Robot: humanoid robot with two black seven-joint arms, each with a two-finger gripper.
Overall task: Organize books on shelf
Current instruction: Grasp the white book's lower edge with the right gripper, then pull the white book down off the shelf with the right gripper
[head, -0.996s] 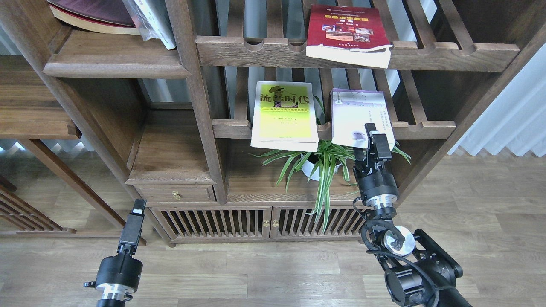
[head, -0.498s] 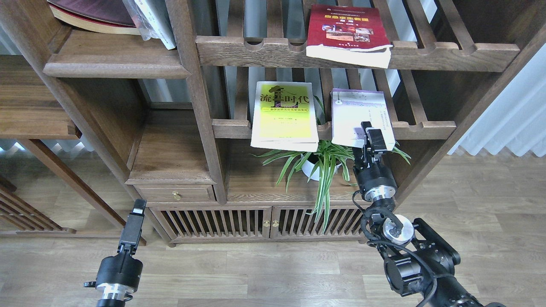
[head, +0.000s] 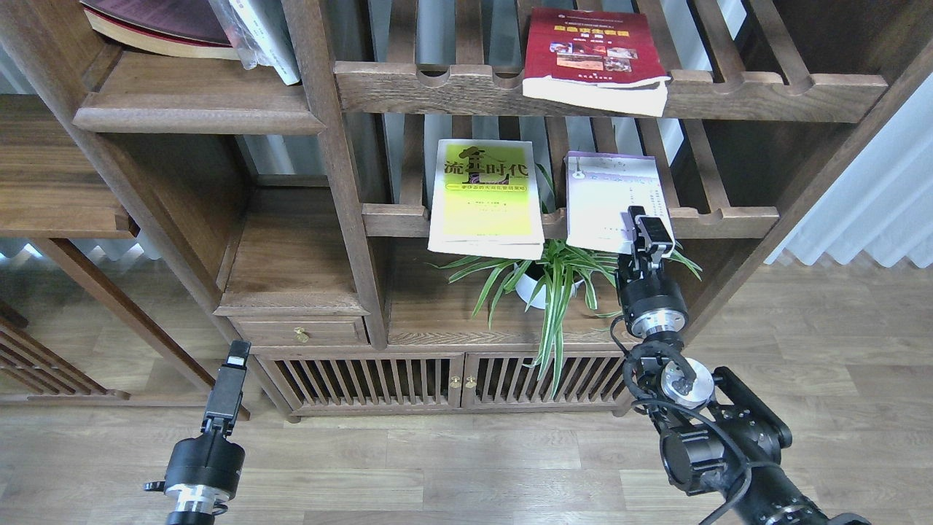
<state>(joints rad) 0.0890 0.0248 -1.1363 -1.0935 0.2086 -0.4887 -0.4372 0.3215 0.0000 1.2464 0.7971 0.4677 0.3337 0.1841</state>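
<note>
The yellow-green book (head: 486, 197) and the white book with a lavender top band (head: 611, 193) lie side by side on the lower slatted rack. The dark red book (head: 594, 55) lies on the upper slatted rack, overhanging its front rail. The solid dark-brown shelf (head: 197, 113) is at the upper left. My right gripper (head: 647, 227) points up at the white book's front right corner, its fingers slightly apart, and the book lies still. My left gripper (head: 237, 359) hangs low at the left, far from all books, seen as one dark bar.
A large maroon book (head: 157, 29) and a plastic-wrapped white book (head: 262, 33) sit on the solid shelf. A potted spider plant (head: 554, 281) stands below the lower rack, just left of my right arm. A drawer (head: 299, 332) and slatted cabinet doors (head: 452, 379) are below.
My right gripper shifted a little right along the white book's front edge, towards its right corner. The books and the left arm have not moved.
</note>
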